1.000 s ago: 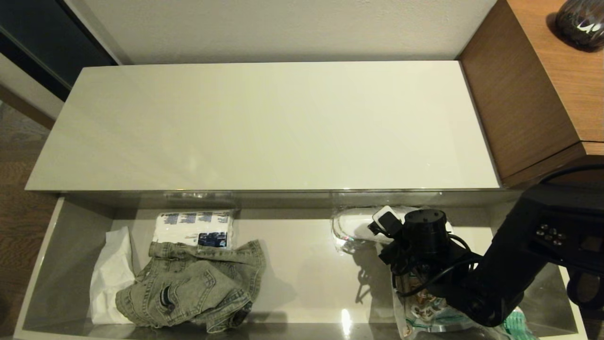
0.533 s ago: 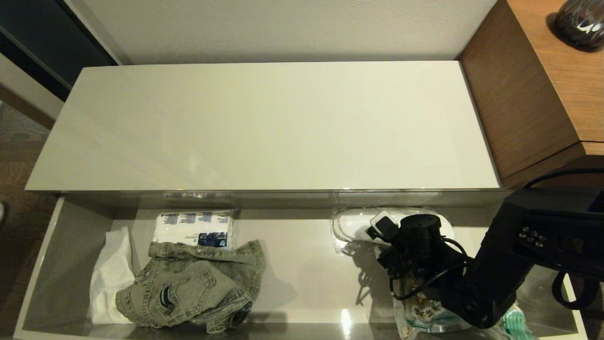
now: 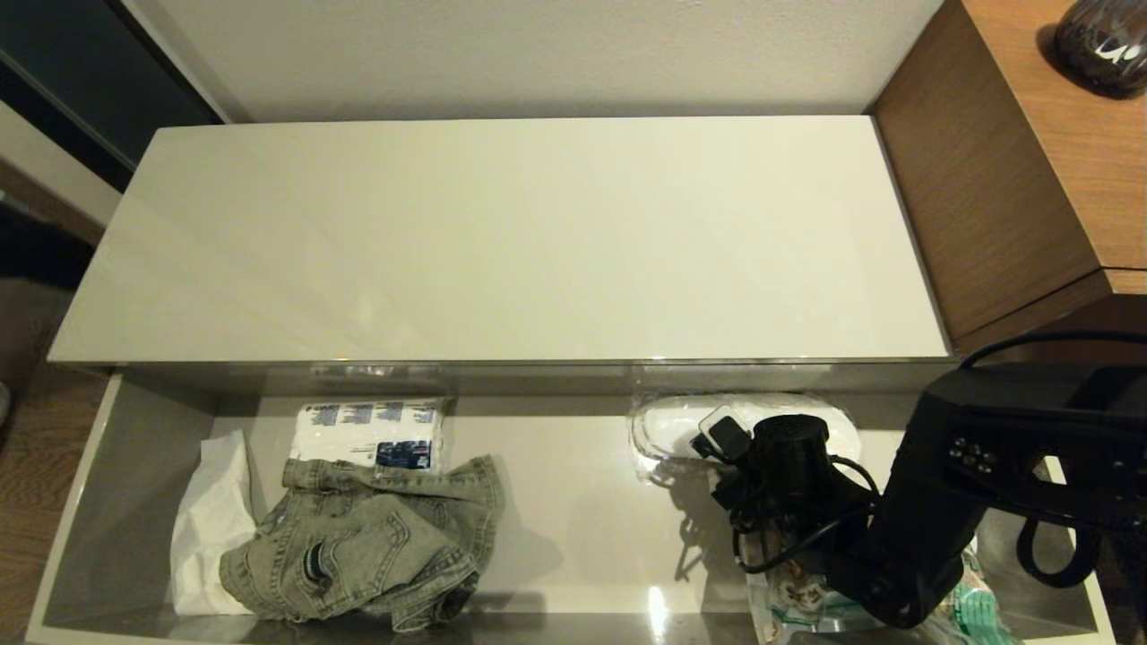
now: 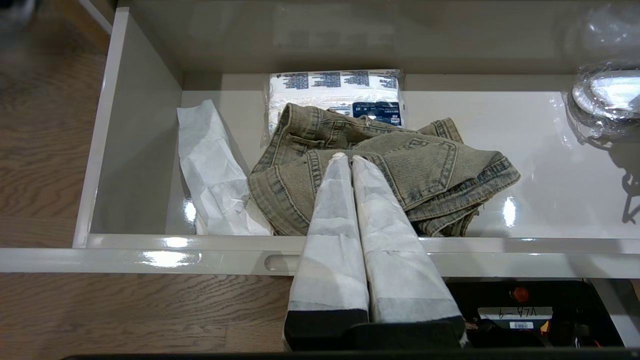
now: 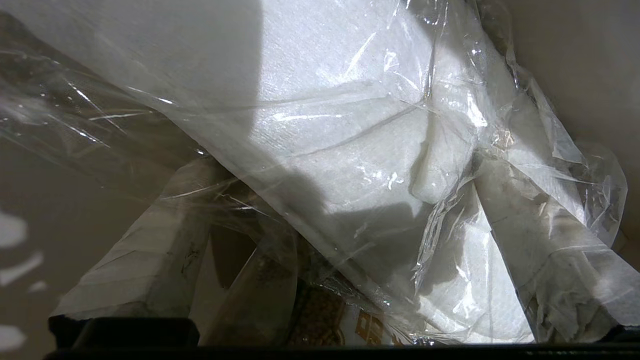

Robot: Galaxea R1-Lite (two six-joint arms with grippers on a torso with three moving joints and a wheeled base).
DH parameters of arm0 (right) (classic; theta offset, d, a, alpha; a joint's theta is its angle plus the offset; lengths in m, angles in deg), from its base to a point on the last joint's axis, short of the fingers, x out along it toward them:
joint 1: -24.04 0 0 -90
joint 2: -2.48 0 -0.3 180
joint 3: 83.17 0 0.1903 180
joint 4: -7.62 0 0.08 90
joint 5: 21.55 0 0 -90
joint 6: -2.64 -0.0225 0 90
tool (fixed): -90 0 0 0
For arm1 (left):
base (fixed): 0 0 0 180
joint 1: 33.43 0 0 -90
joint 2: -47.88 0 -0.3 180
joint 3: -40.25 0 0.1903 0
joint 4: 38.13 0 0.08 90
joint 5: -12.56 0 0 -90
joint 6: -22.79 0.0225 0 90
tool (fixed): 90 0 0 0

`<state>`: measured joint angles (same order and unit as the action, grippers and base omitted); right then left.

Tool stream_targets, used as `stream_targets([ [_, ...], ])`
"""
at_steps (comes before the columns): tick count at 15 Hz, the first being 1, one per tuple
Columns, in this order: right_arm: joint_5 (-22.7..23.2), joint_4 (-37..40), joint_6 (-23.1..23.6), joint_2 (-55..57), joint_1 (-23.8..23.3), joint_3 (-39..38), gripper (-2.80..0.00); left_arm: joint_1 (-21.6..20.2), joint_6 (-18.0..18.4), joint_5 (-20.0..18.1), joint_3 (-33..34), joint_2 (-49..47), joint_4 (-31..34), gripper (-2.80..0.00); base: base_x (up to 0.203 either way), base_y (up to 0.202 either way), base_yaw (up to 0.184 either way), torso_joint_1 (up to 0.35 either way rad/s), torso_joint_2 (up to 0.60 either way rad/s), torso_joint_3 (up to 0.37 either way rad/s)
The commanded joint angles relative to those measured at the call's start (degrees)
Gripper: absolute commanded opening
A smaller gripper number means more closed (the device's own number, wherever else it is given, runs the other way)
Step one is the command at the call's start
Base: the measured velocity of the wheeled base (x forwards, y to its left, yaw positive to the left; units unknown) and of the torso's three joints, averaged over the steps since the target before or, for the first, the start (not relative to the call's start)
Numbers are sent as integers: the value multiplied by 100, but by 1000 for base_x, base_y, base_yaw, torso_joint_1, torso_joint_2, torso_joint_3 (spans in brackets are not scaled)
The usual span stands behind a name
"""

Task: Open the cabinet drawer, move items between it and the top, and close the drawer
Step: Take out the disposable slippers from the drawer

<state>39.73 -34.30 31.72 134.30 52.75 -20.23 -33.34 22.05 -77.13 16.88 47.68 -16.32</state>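
Head view: the cabinet drawer (image 3: 143,466) stands pulled out below the top (image 3: 502,242), a long glossy beige surface beside the taller wood-grain desk (image 3: 1030,161). Inside the drawer, toward the robot's left, the pair of denim shorts (image 3: 367,546) lies crumpled on the floor of the drawer, its rear edge overlapping a white-and-blue tissue pack (image 3: 367,433), with a sheet of white paper (image 3: 211,524) just beside it. Toward the robot's right, the slipper pack (image 3: 668,430) lies against the drawer's back wall, partly hidden by the right arm, which reaches down into the drawer; a printed snack bag (image 3: 793,600) lies under that arm, nearer the front.

Right wrist view: the right gripper (image 5: 350,235) has its fingers (image 5: 150,265) spread wide, one on either side of the slipper pack (image 5: 350,125). The clear wrapping and the white slippers fill the space between them; the wrapping drapes over both fingers, yet the fingers are not closed on the pack.

Left wrist view: the left gripper (image 4: 348,159) hangs in front of the drawer's front rim (image 4: 150,250), its fingers (image 4: 332,225) pressed together and empty, with the shorts (image 4: 425,170) behind them.
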Motion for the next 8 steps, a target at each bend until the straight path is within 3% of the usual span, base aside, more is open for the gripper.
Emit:
stream_targets([
  [1,-29,-63,18,116,-23,33,0,-1,-5,5,9,3,-2,-280,0,0,0,0,0,0],
  [3,-55,-88,18,116,-6,25,0,-1,-5,5,9,3,-2,-280,0,0,0,0,0,0],
  [4,-55,-142,18,124,-6,16,-280,-1,-5,5,9,3,-2,-280,0,0,0,0,0,0],
  [8,-55,-159,18,98,-6,7,-280,-1,-5,5,9,3,-2,-280,0,0,0,0,0,0],
])
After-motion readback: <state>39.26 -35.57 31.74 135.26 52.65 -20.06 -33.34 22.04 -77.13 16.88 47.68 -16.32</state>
